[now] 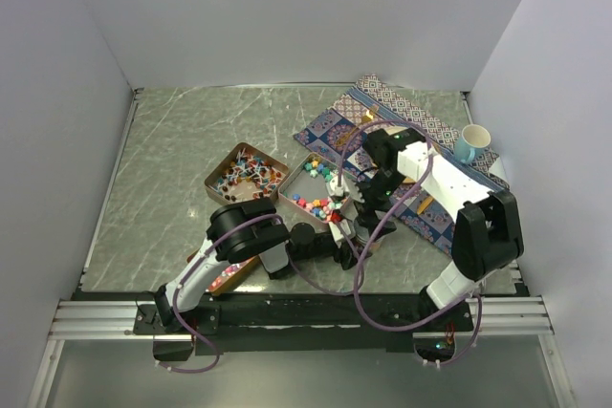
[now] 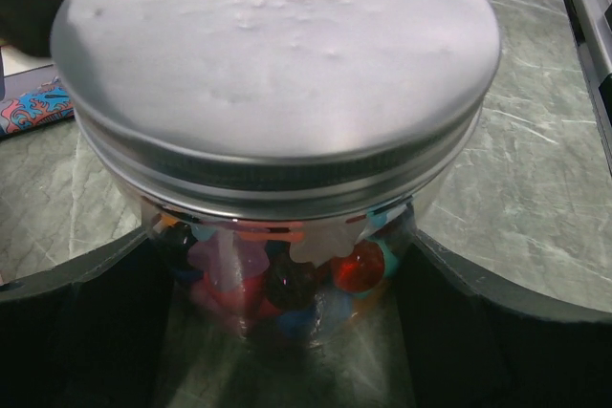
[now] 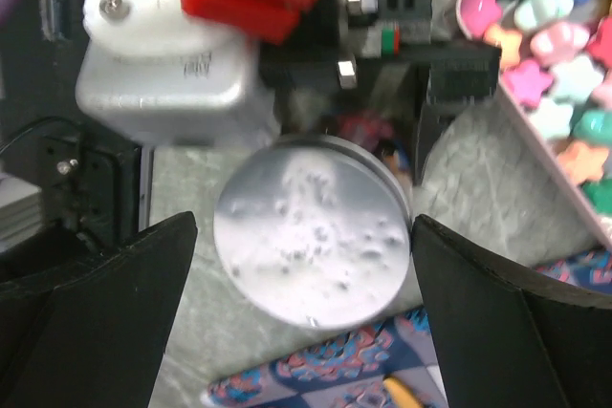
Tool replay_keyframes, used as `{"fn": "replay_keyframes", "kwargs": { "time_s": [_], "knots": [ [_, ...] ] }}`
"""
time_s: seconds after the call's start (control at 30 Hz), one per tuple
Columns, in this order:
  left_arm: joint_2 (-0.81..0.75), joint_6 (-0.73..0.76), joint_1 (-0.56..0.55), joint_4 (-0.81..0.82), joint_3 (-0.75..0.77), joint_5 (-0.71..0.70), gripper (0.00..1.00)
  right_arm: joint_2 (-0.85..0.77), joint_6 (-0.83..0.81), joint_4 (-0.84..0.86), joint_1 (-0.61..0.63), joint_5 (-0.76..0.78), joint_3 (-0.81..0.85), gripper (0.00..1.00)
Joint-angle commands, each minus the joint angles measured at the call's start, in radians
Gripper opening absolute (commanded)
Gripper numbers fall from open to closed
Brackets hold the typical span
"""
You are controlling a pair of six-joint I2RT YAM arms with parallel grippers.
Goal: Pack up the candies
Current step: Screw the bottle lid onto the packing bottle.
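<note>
While left gripper (image 2: 277, 260) clamps jar (image 2: 225, 269) of candies (image 2: 359, 265), right gripper (image 3: 304, 226) straddles lid (image 3: 311, 246) wide.

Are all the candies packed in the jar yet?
Not all. Done: the jar holds colourful candies, and its metal lid sits on top. In hand: the left gripper grips the jar while the right gripper straddles the lid, not clamped. Left: lots of candies lie in the copper tins, like the star sweets.
</note>
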Motion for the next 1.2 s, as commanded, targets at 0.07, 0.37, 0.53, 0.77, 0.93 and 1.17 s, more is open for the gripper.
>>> {"fn": "replay_keyframes", "kwargs": {
  "time_s": [0.07,0.37,0.53,0.77,0.93,1.17],
  "knots": [
    [0.105,-0.021,0.005,0.055,-0.052,-0.062,0.51,-0.061,-0.007,-0.053,0.028,-0.017,-0.049,1.0],
    [0.107,-0.044,0.004,0.05,-0.05,-0.082,0.51,-0.125,0.002,-0.079,0.007,0.055,-0.13,1.0],
    [0.105,-0.061,0.01,0.034,-0.046,-0.086,0.5,-0.202,0.035,-0.079,-0.024,0.088,-0.211,1.0],
    [0.11,-0.074,0.014,0.02,-0.038,-0.094,0.51,-0.346,0.085,-0.108,-0.041,0.124,-0.3,1.0],
    [0.11,-0.073,0.019,0.02,-0.035,-0.086,0.51,-0.44,0.151,-0.111,-0.041,0.121,-0.313,1.0],
    [0.105,-0.081,0.016,0.014,-0.04,-0.062,0.51,-0.397,0.157,-0.023,-0.062,0.11,-0.138,1.0]
  ]
}}
